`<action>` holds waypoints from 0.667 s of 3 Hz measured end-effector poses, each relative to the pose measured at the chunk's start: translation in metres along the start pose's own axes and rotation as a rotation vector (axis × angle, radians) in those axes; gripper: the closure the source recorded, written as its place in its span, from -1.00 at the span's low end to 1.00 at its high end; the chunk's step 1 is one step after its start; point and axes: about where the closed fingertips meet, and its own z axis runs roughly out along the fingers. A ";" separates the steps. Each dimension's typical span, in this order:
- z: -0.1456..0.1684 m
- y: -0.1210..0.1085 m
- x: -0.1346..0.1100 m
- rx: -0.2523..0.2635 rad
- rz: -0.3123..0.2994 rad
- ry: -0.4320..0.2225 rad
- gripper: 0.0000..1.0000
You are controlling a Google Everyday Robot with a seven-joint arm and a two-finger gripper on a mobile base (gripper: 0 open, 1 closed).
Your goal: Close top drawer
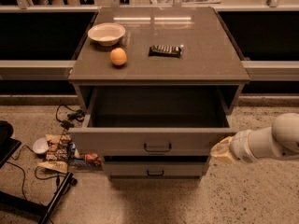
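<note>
The top drawer (156,141) of the grey cabinet is pulled wide open. Its deep box looks empty inside, and its wide flat front panel carries a small dark loop handle (157,147). My gripper (222,151) is at the end of the white arm that comes in from the right. It sits low, beside the right end of the drawer's front panel. A narrower lower drawer (155,170) with a similar handle sits under the open one.
On the cabinet top (205,55) stand a white bowl (106,33), an orange (118,56) and a dark snack bar (165,50). Snack bags (58,150), cables and a black stand leg (51,202) lie on the floor at the left.
</note>
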 end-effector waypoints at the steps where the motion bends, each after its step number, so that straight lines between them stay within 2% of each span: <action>1: 0.001 -0.003 0.000 0.001 0.002 -0.002 1.00; 2: 0.011 -0.043 0.005 0.014 0.027 -0.033 1.00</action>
